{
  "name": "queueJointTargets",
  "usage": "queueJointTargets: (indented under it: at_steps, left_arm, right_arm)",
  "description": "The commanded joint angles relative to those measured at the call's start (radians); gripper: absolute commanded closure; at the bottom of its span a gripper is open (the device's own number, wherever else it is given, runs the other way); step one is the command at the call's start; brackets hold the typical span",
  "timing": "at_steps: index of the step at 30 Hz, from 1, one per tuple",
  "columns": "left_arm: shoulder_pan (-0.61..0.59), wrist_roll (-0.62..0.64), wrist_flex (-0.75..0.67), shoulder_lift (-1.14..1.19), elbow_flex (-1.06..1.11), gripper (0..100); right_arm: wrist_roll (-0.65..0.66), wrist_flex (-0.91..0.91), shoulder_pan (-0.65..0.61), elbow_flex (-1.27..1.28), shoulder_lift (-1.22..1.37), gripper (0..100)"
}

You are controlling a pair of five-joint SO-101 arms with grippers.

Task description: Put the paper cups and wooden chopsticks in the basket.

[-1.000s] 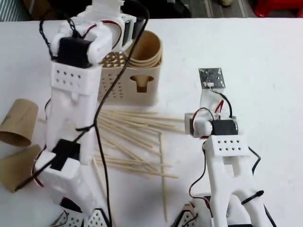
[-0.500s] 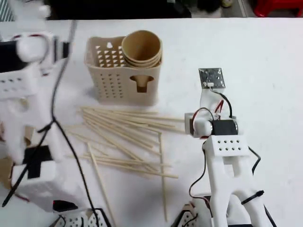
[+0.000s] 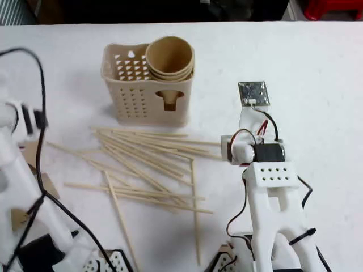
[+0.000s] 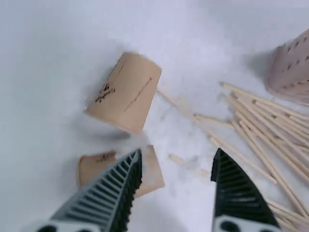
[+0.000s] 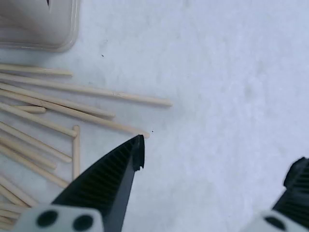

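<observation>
Over at the desk's left edge, two brown paper cups lie on their sides: one tan paper cup (image 4: 123,92) is farther out, and a second tan paper cup (image 4: 94,166) is partly tucked behind a finger of the left claw (image 4: 176,157). That claw hangs right above them, released, with its ribbed jaws spread wide and nothing between them.

Moving along, a loose heap of pale wooden chopsticks (image 3: 153,164) sprawls across the middle of the desk. The sticks cross one another, and a few stray toward the near edge.

Just behind that heap, toward the far edge, stands the cream perforated plastic basket (image 3: 133,102), upright. A nested stack of brown paper cups (image 3: 170,56) sits mouth-up at its right end, the rims poking above the basket's wall. No chopstick can be seen inside it.

On to the right: the white right arm (image 3: 266,170) stands up from the near edge. The right claw (image 5: 219,159) is released too, its black jaws held well apart and gripping nothing. It hovers over bare white desk just beside the tips of the nearest chopsticks, with a corner of the basket off to one side.
</observation>
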Motion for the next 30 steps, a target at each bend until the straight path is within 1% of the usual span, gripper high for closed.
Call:
queueJointTargets:
  at_steps: [1, 5, 8, 11, 16, 19, 22, 26, 30]
  left_arm:
    - [-0.102, 0.000, -0.046, -0.047, 0.167, 69]
    - [-0.216, 0.034, -0.130, -0.053, 0.293, 63]
    - [-0.263, 0.041, -0.224, -0.045, 0.400, 62]
    - [-0.265, 0.040, -0.325, -0.045, 0.531, 62]
    - [-0.265, 0.052, -0.555, -0.045, 0.698, 62]
    - [-0.265, 0.117, -0.715, -0.045, 0.779, 62]
    - [-0.263, 0.138, -0.853, -0.045, 0.853, 62]
    - [-0.226, 0.135, -0.959, -0.045, 0.901, 69]
    - [-0.188, 0.135, -0.991, -0.045, 0.896, 77]
  right_arm:
    - [-0.008, -0.018, 0.002, -0.005, -0.002, 55.9]
    - [-0.008, -0.018, 0.002, -0.005, -0.002, 55.9]
    - [-0.008, -0.018, 0.002, -0.005, -0.002, 55.9]
    - [-0.008, -0.018, 0.002, -0.005, -0.002, 55.9]
    - [-0.008, -0.018, 0.002, -0.005, -0.002, 55.9]
    - [-0.008, -0.018, 0.002, -0.005, -0.002, 55.9]
    - [-0.008, -0.018, 0.002, -0.005, -0.002, 55.9]
    - [-0.008, -0.018, 0.002, -0.005, -0.002, 55.9]
    - [-0.008, -0.018, 0.002, -0.005, -0.002, 55.9]
